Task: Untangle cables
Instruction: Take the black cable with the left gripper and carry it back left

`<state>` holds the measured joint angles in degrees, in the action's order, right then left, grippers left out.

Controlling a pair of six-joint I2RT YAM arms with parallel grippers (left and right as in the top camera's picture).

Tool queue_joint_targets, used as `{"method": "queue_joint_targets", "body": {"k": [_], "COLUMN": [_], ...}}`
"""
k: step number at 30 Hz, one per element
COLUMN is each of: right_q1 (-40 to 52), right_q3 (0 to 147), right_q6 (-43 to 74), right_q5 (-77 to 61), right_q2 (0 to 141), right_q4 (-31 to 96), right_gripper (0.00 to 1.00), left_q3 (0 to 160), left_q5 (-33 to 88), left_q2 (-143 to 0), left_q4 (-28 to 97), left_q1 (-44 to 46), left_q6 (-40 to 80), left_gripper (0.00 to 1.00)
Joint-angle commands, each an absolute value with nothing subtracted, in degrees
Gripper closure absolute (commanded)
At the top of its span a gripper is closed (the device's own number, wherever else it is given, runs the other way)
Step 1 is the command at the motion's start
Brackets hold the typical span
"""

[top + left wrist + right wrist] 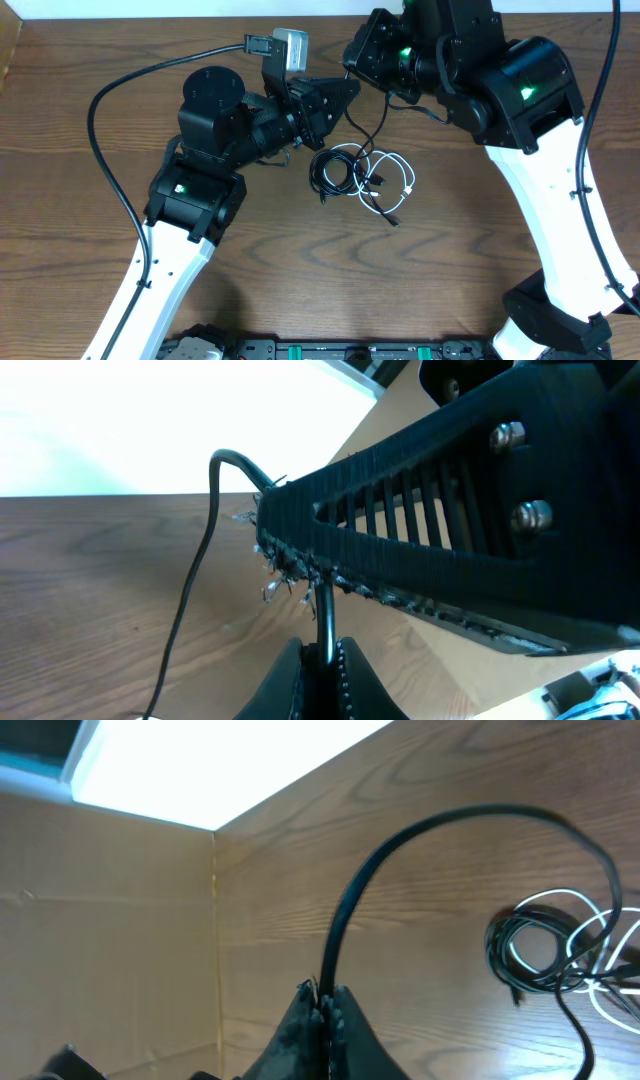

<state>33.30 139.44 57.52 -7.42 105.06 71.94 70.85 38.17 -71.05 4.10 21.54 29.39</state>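
Observation:
The cables lie in a loose bundle (345, 170) at the table's middle: coiled black loops and a white cable (405, 175) on the right. One black cable (378, 118) rises from the bundle to both grippers. My left gripper (345, 92) is shut on this black cable (322, 615), which pokes up between its jaws, bends over and drops left. My right gripper (352, 62) hangs just above and behind it, also shut on the black cable (345, 920), which arcs right and down to the bundle (555, 955). The right gripper's slatted fingers (430, 530) fill the left wrist view.
A thick black arm wire (120, 85) loops over the table's left side, and another (598, 100) runs down the right arm. A white wall (100, 940) stands along the table's far edge. Both arm bases sit at the near edge.

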Motion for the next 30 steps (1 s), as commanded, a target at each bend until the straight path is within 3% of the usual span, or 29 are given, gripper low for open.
{"method": "queue_joint_targets", "body": {"k": [1, 4, 8, 14, 17, 23, 30], "right_q1": [32.9, 31.7, 29.1, 22.2, 18.6, 13.0, 12.1], "right_q3": [139.7, 139.7, 139.7, 139.7, 139.7, 139.7, 139.7], "right_q6": [54.5, 50.0, 45.0, 40.1, 39.9, 38.4, 33.1], "right_q5": [-5.9, -5.7, -5.7, -5.7, -5.7, -5.7, -5.7], "right_q2": [104.5, 104.5, 103.8, 101.6, 101.1, 100.9, 100.9], "right_q4": [72.3, 72.3, 73.4, 77.6, 81.0, 87.6, 90.5], "right_gripper": [0.93, 0.98, 0.92, 0.55, 0.45, 0.42, 0.42], "left_q3": [71.6, 71.6, 71.6, 71.6, 71.6, 71.8, 71.8], "left_q5": [37.0, 37.0, 37.0, 37.0, 36.9, 30.3, 22.1], "left_q2": [-70.0, -69.0, -67.4, -65.7, -65.5, -65.6, -65.9], "left_q4": [2.9, 0.8, -3.3, -12.8, -19.0, -24.6, -13.2], "left_q1": [21.4, 21.4, 21.4, 21.4, 21.3, 21.2, 14.7], "left_q6": [31.6, 33.2, 36.3, 42.2, 44.7, 45.8, 36.9], "left_gripper": [0.93, 0.93, 0.93, 0.93, 0.92, 0.93, 0.93]}}
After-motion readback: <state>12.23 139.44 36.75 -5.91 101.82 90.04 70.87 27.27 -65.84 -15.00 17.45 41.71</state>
